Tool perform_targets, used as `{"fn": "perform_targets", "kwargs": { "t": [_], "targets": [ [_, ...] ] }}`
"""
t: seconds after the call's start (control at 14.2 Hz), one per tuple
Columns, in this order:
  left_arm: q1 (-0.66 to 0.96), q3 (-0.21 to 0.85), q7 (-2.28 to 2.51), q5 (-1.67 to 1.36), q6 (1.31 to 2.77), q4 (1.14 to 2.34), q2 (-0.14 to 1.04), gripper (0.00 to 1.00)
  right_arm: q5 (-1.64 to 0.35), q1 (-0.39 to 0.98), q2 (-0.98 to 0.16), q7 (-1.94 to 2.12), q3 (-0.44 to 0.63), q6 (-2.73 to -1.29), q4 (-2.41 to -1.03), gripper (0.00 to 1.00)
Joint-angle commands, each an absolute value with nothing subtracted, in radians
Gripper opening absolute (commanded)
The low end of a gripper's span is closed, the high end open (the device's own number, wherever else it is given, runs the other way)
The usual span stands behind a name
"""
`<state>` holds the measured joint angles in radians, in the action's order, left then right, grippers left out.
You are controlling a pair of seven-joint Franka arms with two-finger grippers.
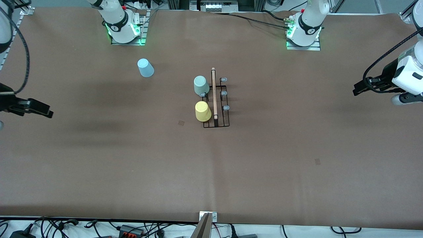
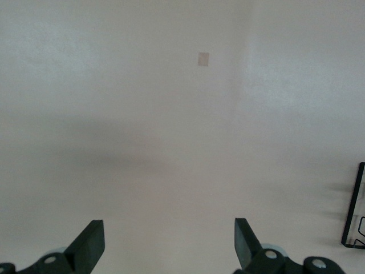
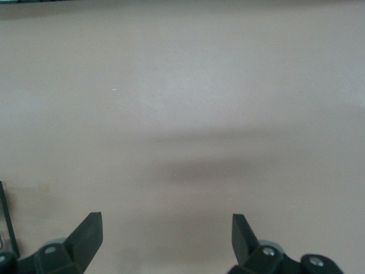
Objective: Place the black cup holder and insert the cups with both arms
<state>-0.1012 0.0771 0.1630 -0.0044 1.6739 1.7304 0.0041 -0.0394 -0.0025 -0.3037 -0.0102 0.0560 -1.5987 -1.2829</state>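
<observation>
Standing mid-table [image 1: 297, 148], the holder [image 1: 216, 105] carried the green cup [image 1: 201, 85] and yellow cup [image 1: 203, 111] on pegs toward the right arm's end, while the blue cup [image 1: 145, 67] sat apart nearer that arm's base. Both the left gripper [image 2: 169, 245] and right gripper [image 3: 166, 242] hung over bare table at their own ends, jaws released and empty.

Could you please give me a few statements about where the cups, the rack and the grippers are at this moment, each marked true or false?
1. The yellow cup sits on the black cup holder. True.
2. The light blue cup is on the holder. False: it stands apart on the table, toward the right arm's end.
3. The left gripper is open and holds nothing. True.
4. The right gripper grips the mint green cup. False: it is open, over bare table.
</observation>
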Motion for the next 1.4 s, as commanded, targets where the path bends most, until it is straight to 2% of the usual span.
{"fn": "perform_targets", "kwargs": {
  "t": [0.0,0.28,0.63,1.33],
  "targets": [
    [-0.106,0.074,0.135,-0.025,1.667,1.744,-0.015,1.00,-0.022,-0.017,-0.239,0.011,0.026,-1.609,-1.356,1.00],
    [-0.106,0.074,0.135,-0.026,1.666,1.744,-0.014,1.00,-0.012,-0.017,-0.169,0.023,0.026,-1.630,-1.463,1.00],
    [-0.106,0.074,0.135,-0.025,1.667,1.744,-0.014,1.00,-0.011,-0.017,-0.008,0.025,0.026,-1.730,-1.708,1.00],
    [-0.106,0.074,0.135,-0.025,1.657,1.744,-0.014,1.00,-0.009,-0.017,0.031,0.035,0.026,-1.698,-1.717,1.00]
  ]
}}
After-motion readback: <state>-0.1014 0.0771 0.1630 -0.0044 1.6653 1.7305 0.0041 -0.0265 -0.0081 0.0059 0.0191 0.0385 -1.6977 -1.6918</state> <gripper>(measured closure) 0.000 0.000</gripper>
